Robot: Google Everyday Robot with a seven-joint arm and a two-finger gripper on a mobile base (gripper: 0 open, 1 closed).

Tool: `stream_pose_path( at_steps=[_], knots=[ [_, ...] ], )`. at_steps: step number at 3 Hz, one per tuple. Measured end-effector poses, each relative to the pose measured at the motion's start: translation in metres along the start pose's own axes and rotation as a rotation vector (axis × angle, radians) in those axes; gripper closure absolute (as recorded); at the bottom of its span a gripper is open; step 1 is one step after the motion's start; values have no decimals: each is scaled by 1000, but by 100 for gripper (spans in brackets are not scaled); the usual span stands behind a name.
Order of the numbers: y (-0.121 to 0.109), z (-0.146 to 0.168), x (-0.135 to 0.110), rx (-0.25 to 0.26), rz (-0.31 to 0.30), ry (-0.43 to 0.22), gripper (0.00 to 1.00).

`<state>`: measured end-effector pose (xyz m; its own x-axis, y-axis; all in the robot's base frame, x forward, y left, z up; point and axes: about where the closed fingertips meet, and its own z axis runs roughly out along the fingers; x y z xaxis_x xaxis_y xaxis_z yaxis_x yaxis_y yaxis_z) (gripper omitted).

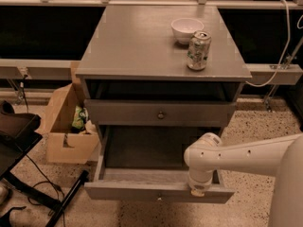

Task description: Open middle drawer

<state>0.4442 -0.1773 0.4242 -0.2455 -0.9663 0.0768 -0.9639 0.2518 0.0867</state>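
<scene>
The grey cabinet [142,46] shows a shut drawer [123,113] with a small round knob under a dark recess. Below it the middle drawer [142,192] is pulled far out toward the camera, with its dark inside showing and its knob [159,196] on the front. My white arm [246,155] reaches in from the right. My gripper [199,191] points down at the drawer's front edge, right of the knob, and the wrist hides it. The lowest drawer is hidden under the pulled-out one.
A white bowl [186,29] and a drink can [198,50] stand on the cabinet top at the right. An open cardboard box [66,126] sits on the floor to the left, next to a dark chair [14,136] and cables. Speckled floor lies in front.
</scene>
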Motion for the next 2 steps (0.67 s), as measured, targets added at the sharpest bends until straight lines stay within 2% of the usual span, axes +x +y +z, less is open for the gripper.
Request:
stream_pose_path(
  at_steps=[1,2],
  knots=[
    [0,0,0,0,0,0,100],
    [14,-5,9,-14,14,8,100]
  ],
)
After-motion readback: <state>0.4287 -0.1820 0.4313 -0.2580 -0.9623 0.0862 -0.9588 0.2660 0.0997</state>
